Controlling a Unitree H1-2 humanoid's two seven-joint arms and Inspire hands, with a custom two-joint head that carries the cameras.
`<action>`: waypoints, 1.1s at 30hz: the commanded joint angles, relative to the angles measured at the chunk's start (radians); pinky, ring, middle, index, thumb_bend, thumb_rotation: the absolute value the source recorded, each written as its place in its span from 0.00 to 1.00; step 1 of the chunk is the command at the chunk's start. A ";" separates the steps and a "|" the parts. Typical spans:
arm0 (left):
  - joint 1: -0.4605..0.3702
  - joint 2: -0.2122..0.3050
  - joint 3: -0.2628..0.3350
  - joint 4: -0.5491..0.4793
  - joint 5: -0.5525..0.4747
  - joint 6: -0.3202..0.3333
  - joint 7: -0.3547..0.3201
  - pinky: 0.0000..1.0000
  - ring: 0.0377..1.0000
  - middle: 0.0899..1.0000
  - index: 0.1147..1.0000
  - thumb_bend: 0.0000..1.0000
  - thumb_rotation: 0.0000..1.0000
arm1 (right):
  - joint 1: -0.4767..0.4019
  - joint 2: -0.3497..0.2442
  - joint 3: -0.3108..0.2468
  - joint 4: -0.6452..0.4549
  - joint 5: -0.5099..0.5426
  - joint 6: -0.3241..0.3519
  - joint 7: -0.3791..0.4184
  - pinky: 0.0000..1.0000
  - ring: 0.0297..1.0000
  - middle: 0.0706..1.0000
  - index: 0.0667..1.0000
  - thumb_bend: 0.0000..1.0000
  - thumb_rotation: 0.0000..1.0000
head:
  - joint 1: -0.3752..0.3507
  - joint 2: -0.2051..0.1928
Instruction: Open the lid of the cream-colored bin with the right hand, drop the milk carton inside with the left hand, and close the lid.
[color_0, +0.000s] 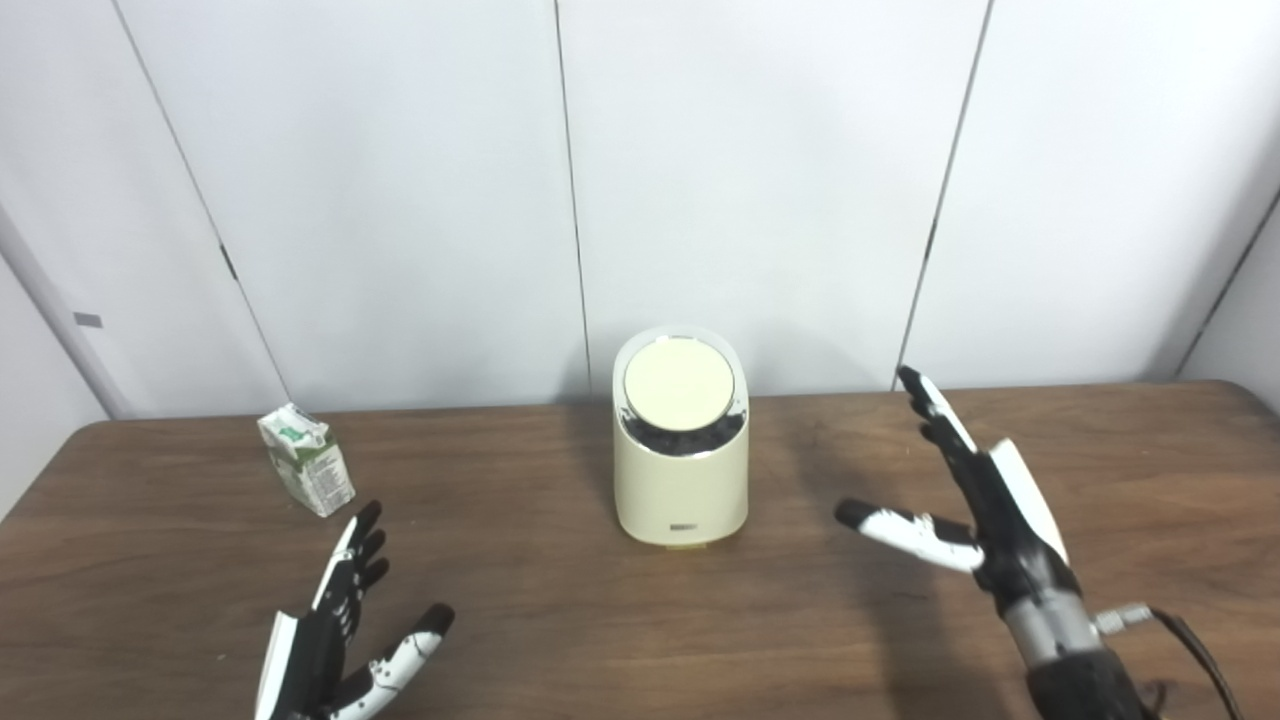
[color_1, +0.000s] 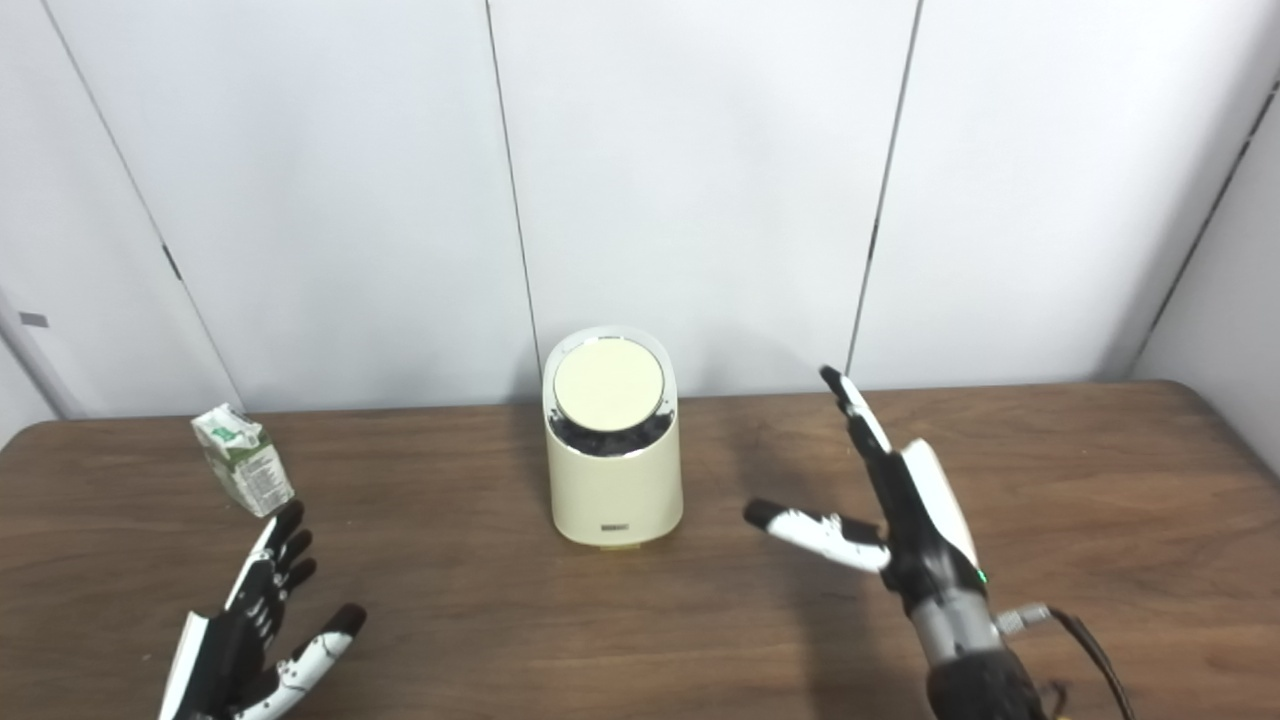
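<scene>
Bin (color_0: 681, 470), cream-colored, stands upright near the middle of the brown wooden bench (color_0: 560, 600), toward its far edge and close to the white wall (color_0: 400, 200). Its round lid (color_0: 679, 385) is shut and tilts toward the camera. Well to the left of the bin, the milk carton (color_0: 307, 459) stands on the bench, green and white, its top folded closed. The left robot hand (color_0: 345, 625) hovers just in front of the carton, near it but apart, released, fingers spread and holding nothing. The right robot hand (color_0: 975, 505) is raised to the right of the bin, well apart from it, also released, fingers stretched toward the wall and thumb pointing at the bin.
</scene>
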 joint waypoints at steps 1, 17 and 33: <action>0.029 -0.016 -0.012 0.008 0.001 0.003 0.001 0.93 0.97 1.00 1.00 0.66 0.37 | -0.068 0.009 0.011 -0.027 -0.002 0.019 0.006 0.91 0.94 0.96 0.95 0.89 0.59 | 0.000 0.001; 0.027 -0.041 -0.023 0.016 0.010 0.007 0.010 0.94 0.97 1.00 1.00 0.68 0.35 | -0.333 0.076 0.085 0.214 -0.060 0.030 -0.049 0.81 0.90 0.93 0.95 0.82 0.50 | 0.016 -0.004; 0.029 -0.063 -0.032 0.029 0.008 -0.012 0.006 0.96 0.98 1.00 1.00 0.71 0.35 | -0.523 0.063 0.143 0.482 -0.106 -0.013 -0.121 0.79 0.90 0.92 0.94 0.86 0.49 | 0.037 -0.004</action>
